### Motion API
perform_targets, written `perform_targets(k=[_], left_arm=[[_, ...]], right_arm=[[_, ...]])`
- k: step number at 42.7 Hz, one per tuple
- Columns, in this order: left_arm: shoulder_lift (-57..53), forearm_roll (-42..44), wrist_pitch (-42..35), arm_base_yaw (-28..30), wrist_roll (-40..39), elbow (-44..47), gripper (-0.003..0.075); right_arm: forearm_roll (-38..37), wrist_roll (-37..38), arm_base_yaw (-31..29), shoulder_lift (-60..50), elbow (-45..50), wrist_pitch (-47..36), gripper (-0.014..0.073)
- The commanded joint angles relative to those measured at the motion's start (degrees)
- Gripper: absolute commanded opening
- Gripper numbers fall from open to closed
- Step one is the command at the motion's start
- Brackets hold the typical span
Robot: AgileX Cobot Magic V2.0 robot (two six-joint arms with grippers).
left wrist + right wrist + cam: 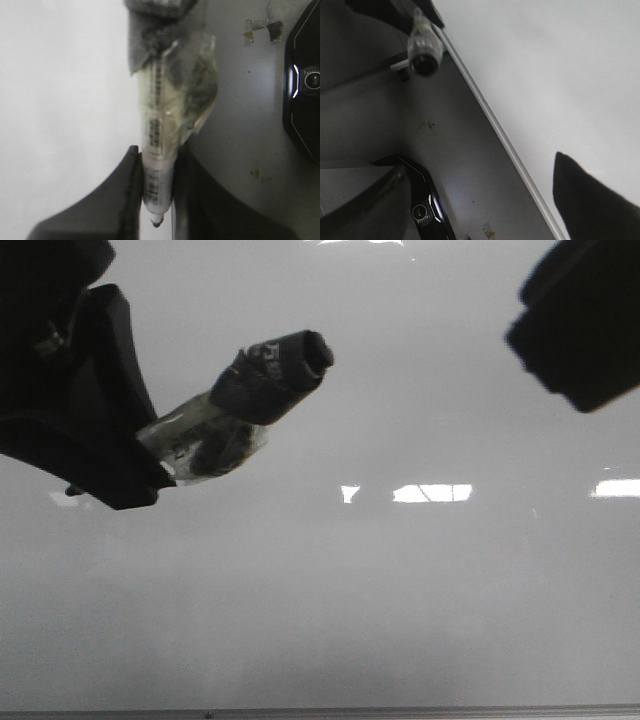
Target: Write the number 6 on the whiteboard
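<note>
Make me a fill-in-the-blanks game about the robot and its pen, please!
1. The marker is held by the ___ gripper.
2. The marker is wrapped in clear ___.
3. In the front view the whiteboard has ___ writing on it.
4. The right gripper holds ___.

Missing words: left; tape; no; nothing

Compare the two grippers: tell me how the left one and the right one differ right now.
The black left gripper is shut on a clear-barrelled marker wrapped in dark tape; the black right gripper holds nothing visible. In the front view the left gripper sits at the left with the marker jutting over the glossy pale whiteboard; the right gripper shows only partly at the upper right, its jaw state unclear. Both hang above the whiteboard.
</note>
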Motion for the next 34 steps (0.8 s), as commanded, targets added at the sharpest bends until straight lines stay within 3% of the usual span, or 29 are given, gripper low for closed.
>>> perform_targets(k=[1,9,18,22,34], left_arm=[[-1.51,0.68,-4.46,-1.34,0.04,-1.95,-0.0020],[-1.51,-0.03,-7.51,-1.33,0.04,-1.95,-0.0020],[-1.51,-0.14,-7.86,-1.33,0.04,-1.95,-0.0020],[-1.51,-0.27,-7.89,-1.33,0.04,-1.95,-0.0020],[-1.51,-1.74,-8.63,-1.33,-0.63,-1.95,-0.0020]], right_arm=[[2.12,-0.93,4.39,3.59,-4.73,-5.22,0.0600],[2.12,-0.93,10.35,11.32,-9.85,-6.16,0.0600],[2.12,-0.93,11.18,15.61,-11.68,-6.69,0.0568],[2.12,-0.93,11.18,15.90,-11.68,-6.86,0.0478],[2.12,-0.93,11.18,15.90,-11.68,-7.21,0.0101]])
